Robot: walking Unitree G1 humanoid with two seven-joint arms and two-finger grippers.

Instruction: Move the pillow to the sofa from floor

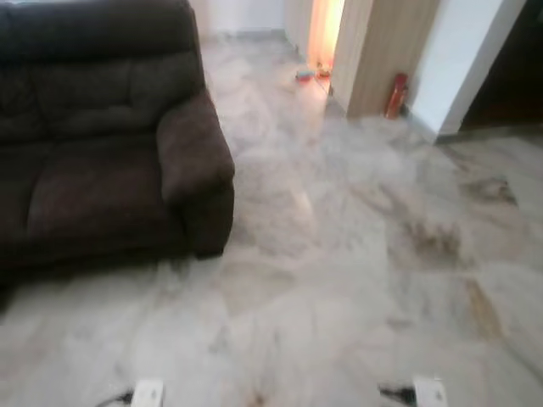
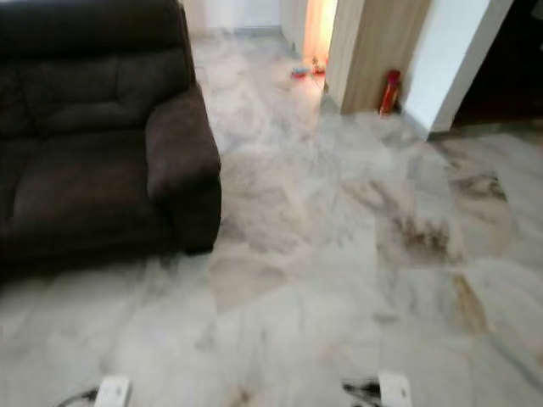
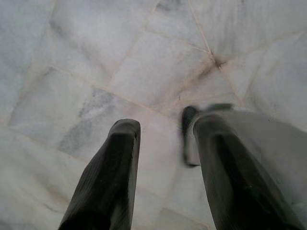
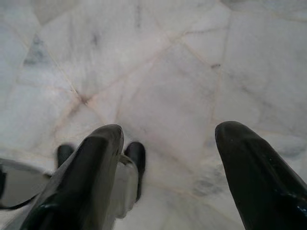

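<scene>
Head views: dark brown fabric sofa (image 1: pixel 93 127) stands at left on pale marbled tile floor (image 1: pixel 356 280). The pillow cannot be located, so its orientation and long axis cannot be told. Judged soft and light — grasp an edge or corner.

Wrist views: left gripper (image 3: pixel 163 158) and right gripper (image 4: pixel 168 158) hang over tiles — fingers spread, empty.

A pale marble floor (image 1: pixel 339 280) with grey and brown veining is seen across the room, its tiles divided by thin joints. A dark brown sofa (image 1: pixel 93 144) is set on the left, one padded arm (image 1: pixel 193 153) turned toward the open floor. Beyond it, a wood panel (image 1: pixel 383 51) is flanked by a warmly lit doorway (image 1: pixel 325 30) and a white wall (image 1: pixel 467 59). A red cylinder (image 1: pixel 395 95) is stood at the panel's foot
</scene>
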